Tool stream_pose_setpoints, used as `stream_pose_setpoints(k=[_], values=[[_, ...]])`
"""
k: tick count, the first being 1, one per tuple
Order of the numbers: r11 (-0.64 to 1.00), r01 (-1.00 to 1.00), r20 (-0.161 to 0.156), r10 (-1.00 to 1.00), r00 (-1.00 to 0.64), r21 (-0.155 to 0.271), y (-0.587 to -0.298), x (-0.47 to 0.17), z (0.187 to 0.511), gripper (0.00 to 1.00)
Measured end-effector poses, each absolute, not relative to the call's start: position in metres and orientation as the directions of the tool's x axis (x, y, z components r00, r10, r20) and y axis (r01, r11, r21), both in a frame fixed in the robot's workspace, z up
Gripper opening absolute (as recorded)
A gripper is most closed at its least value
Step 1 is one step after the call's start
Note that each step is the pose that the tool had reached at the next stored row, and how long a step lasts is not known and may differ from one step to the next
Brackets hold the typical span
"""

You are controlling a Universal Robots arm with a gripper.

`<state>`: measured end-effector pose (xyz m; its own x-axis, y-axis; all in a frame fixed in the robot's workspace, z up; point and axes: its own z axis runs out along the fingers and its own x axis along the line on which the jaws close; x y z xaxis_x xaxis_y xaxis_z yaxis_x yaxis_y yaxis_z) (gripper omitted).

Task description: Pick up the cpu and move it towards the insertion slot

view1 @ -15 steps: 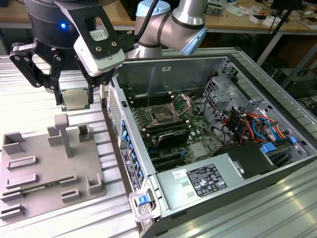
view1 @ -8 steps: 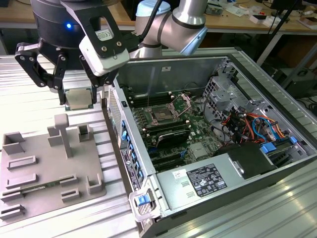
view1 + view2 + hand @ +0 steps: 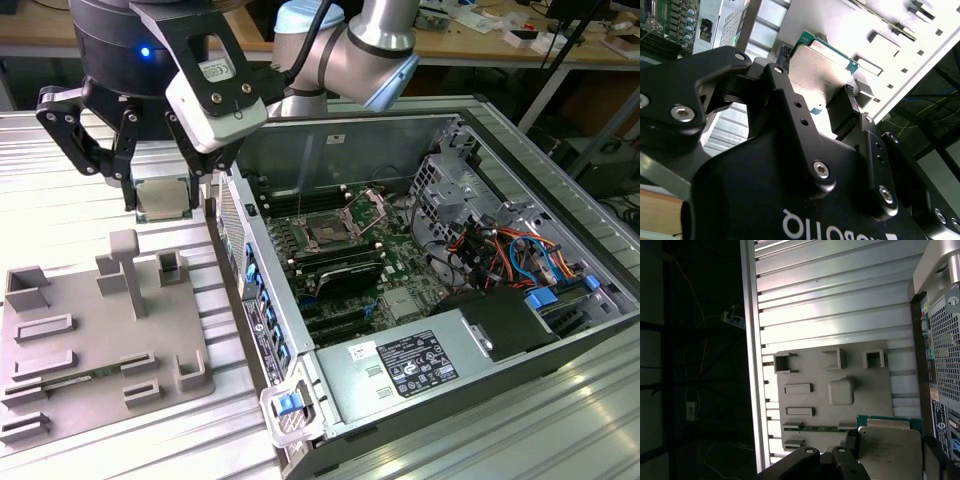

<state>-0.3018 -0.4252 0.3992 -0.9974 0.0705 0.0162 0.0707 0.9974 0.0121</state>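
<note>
So the black multi-link gripper [image 3: 165, 190] is clamped on the small square silvery-topped cpu [image 3: 165, 197], fingers pinching opposite edges so the flat chip stays level. That's upper left in the exterior view, up in the air above the grey plastic tray with raised blocks [image 3: 90, 345]. The dark square insertion slot with its metal frame [image 3: 328, 234] sits mid-frame inside the open computer case [image 3: 480, 290], well apart. The case's tall side wall stands between the chip and the socket, so it looks like the main obstacle.
</note>
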Motion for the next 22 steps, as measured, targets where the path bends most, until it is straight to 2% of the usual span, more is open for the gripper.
stream_pose_setpoints(k=[22], values=[[0.997,0.071,0.016,0.071,-0.997,0.012,-0.4252,-0.2952,0.3992,0.55]])
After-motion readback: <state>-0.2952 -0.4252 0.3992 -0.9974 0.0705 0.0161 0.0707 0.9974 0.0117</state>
